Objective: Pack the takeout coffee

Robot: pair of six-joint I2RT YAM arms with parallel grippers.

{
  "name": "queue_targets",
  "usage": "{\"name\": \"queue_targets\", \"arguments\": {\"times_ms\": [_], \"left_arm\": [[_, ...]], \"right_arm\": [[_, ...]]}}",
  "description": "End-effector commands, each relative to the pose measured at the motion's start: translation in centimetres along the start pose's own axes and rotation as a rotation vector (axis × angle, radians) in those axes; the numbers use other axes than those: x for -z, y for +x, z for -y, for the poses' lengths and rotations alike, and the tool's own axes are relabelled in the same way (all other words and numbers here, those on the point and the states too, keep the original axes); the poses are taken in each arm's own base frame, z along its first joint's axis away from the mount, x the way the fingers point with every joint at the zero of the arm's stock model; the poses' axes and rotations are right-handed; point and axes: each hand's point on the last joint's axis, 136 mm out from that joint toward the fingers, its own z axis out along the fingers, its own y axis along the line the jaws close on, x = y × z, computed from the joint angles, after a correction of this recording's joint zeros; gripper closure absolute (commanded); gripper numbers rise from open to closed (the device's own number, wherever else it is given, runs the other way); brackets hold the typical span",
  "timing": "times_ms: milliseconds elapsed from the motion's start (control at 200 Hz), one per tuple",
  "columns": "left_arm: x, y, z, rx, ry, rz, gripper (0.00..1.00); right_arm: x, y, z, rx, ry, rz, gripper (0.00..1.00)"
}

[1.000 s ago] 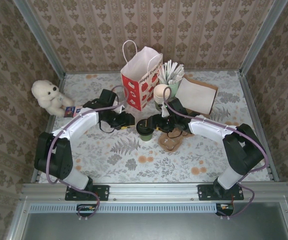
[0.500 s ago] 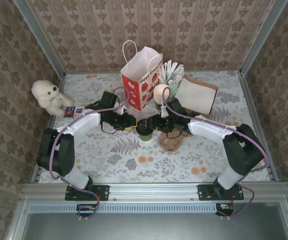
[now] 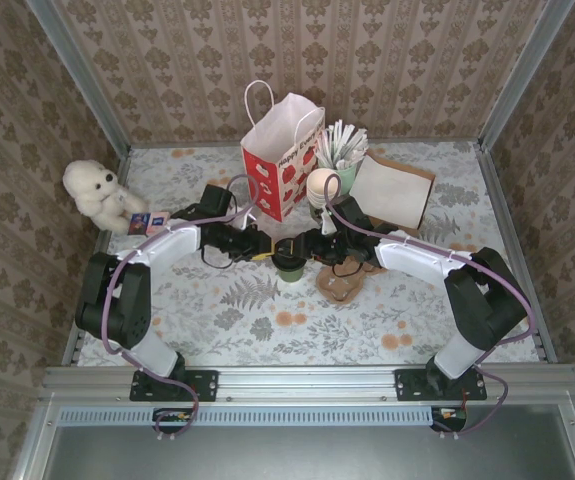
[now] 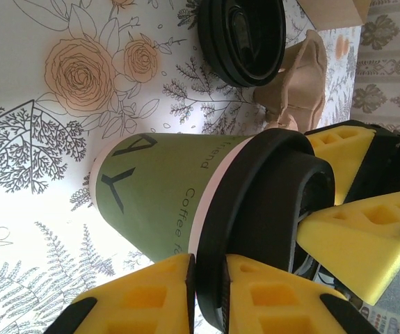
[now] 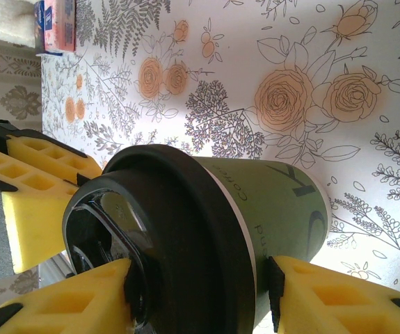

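Note:
The takeout coffee [image 3: 288, 262], a dark green paper cup with a black lid, stands mid-table between my two grippers. My left gripper [image 3: 267, 250] reaches it from the left. In the left wrist view its yellow fingers [image 4: 144, 299] are shut on the rim of the black lid [image 4: 269, 202], with the left gripper [image 4: 210, 296] at the frame's bottom. My right gripper [image 3: 305, 250] comes from the right. One pad of the right gripper [image 5: 200, 303] presses the lid's top and the other presses the green cup wall [image 5: 283, 209].
The red-and-white paper bag [image 3: 282, 160] stands open behind the cup. Cream cups [image 3: 322, 185], a cup of white sticks [image 3: 342, 150] and a brown box [image 3: 395, 190] stand at the back right. A cardboard carrier [image 3: 342, 285] lies right of the cup. A plush bear [image 3: 97, 192] sits far left.
My left gripper moved right to the cup and closed its fingers on the lid's rim. The right gripper stayed in place and its jaws narrowed slightly on the cup.

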Motion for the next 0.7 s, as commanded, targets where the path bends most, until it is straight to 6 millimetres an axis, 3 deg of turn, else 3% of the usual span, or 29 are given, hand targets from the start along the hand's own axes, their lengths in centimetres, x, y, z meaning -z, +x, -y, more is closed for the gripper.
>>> {"name": "queue_targets", "arguments": {"times_ms": [0,150,335,515,695], "left_arm": [[-0.4,1.9,-2.8,0.06,-0.137,-0.072,0.79],[1.5,0.7,-0.5,0.013,-0.122,-0.028,0.76],[2.5,1.4,0.4,0.01,-0.113,0.004,0.76],[2.4,2.0,0.8,0.013,-0.078,0.013,0.75],[0.9,2.6,0.5,0.033,-0.055,-0.014,0.75]], "right_arm": [[-1.2,2.2,3.3,-0.063,0.135,-0.062,0.49],[-0.7,1.6,2.7,-0.051,0.134,-0.041,0.49],[-0.4,1.5,2.7,-0.055,0.137,-0.031,0.49],[-0.6,1.4,2.7,-0.061,0.135,-0.028,0.49],[-0.7,1.4,2.8,-0.061,0.137,-0.03,0.49]]}}
